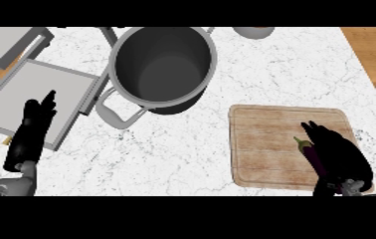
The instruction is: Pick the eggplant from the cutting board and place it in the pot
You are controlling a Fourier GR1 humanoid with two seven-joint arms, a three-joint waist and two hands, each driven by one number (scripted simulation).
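White marbled counter (pixel 183 148) with grey veins, wooden strip (pixel 361 44) at its right edge, grey trays (pixel 44 83) at left.

Right hand (pixel 341 156): over the near right part of the cutting board (pixel 272 143), fingers extended beside the eggplant (pixel 311 156), whose green stem shows just left of the fingers. Pot (pixel 163 66): grey, upright, well beyond and left of that hand on the white marbled surface (pixel 183 153). Left hand (pixel 33 128): fingers straight, resting at the near left edge.
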